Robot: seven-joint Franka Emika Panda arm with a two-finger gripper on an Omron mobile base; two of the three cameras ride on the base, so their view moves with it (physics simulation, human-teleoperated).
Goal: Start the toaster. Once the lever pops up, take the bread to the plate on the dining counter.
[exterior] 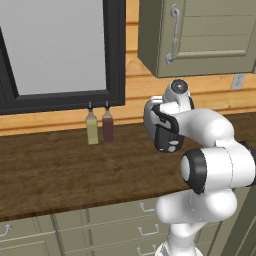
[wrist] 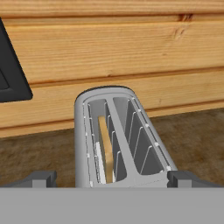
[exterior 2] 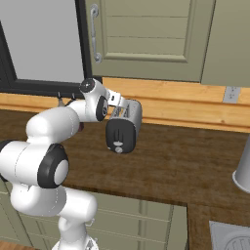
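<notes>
Gripper point(wrist: 112, 178) hangs over the near end of the toaster point(wrist: 117, 140), jaws spread wide and holding nothing, one dark fingertip point(wrist: 37, 178) outside each long side of the toaster's top. From the hand view the toaster runs away from the gripper toward the wood-plank wall point(wrist: 113, 52), its two slots open to the camera.

Inside the slot left of the toaster's middle bar stands the bread point(wrist: 105, 148), a thin pale tan slice seen edge-on, sunk between the wire guides. The slot right of that bar holds only its wire guides.

From the right base view the toaster point(exterior 2: 124, 126) shows its black end panel with a small round knob low on it, facing the robot; the silver-grey body stretches back behind that panel to the wall. The arm's wrist sits just left of and above the toaster there, and the fingers cannot be made out. In the left base view the toaster point(exterior: 159, 125) is mostly hidden behind the arm, with its black end peeking out.

The toaster stands on the dark wood counter point(exterior: 60, 170), which has handled drawers beneath it. Well left of the toaster, against the wall, two slim bottles point(exterior: 99, 126) stand side by side under a black-framed window point(exterior: 60, 50). Above the toaster hangs a pale green cabinet point(exterior 2: 146, 34). Far right of the toaster, a wall outlet point(exterior 2: 231, 94) sits on the planks.
</notes>
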